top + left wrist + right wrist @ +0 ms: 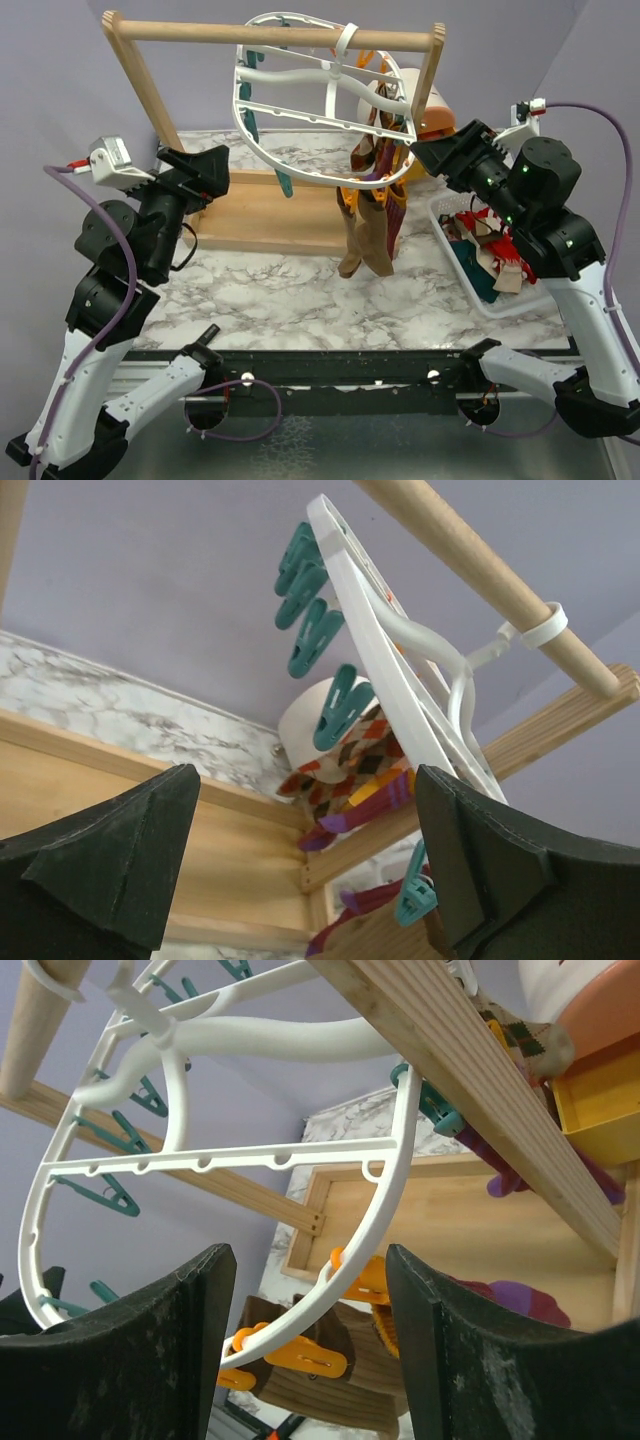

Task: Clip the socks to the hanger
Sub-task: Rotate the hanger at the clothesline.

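Note:
The white oval hanger (pixel 239 85) hangs by its hook from the wooden rack's top bar. On its near right side, orange clips (pixel 320 1360) hold two tan-brown socks (pixel 365 235). A maroon sock (pixel 393 215) and an argyle sock (pixel 385 115) hang beside them. Teal clips (pixel 315 640) dangle along the left side of the hanger (pixel 400 660). My left gripper (pixel 205 175) is open and empty, left of the hanger and pointing at it. My right gripper (pixel 425 155) is open and empty, just right of the rim (pixel 395 1180), with the brown socks (pixel 340 1395) below it.
The wooden rack has a top bar (pixel 280 35) and a base tray (pixel 270 215) under the hanger. A white slatted basket (pixel 440 215) at the right holds loose socks, among them a red-and-white striped one (pixel 510 262). A white and orange object (pixel 435 110) stands behind the rack's right post.

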Robot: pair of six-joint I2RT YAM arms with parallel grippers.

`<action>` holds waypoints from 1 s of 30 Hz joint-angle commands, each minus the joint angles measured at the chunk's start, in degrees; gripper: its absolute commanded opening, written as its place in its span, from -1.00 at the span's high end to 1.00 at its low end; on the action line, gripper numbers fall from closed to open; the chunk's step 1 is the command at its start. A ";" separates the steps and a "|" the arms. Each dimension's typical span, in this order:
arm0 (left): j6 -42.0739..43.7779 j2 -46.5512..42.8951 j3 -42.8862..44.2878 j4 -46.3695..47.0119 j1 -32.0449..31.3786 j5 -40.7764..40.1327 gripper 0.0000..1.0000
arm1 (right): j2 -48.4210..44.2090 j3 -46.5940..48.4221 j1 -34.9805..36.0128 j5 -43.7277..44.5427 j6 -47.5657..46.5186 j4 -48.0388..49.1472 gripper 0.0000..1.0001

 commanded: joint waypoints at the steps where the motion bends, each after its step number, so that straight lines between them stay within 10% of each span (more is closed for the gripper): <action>1: -7.46 4.08 4.54 0.78 -0.26 6.10 -0.88 | -1.21 -0.95 0.22 1.01 6.04 -1.92 -0.33; 14: -7.81 15.75 11.77 2.29 -0.22 7.41 -0.70 | -0.42 -6.96 0.22 -1.21 14.21 3.96 -0.21; 26: -7.30 12.50 5.85 6.90 -0.17 7.61 0.97 | 3.81 -4.50 0.20 -2.96 12.81 4.35 0.36; 30: -7.24 9.76 3.38 7.32 -0.17 6.56 1.00 | 4.44 -3.69 0.20 -2.73 11.70 4.69 0.45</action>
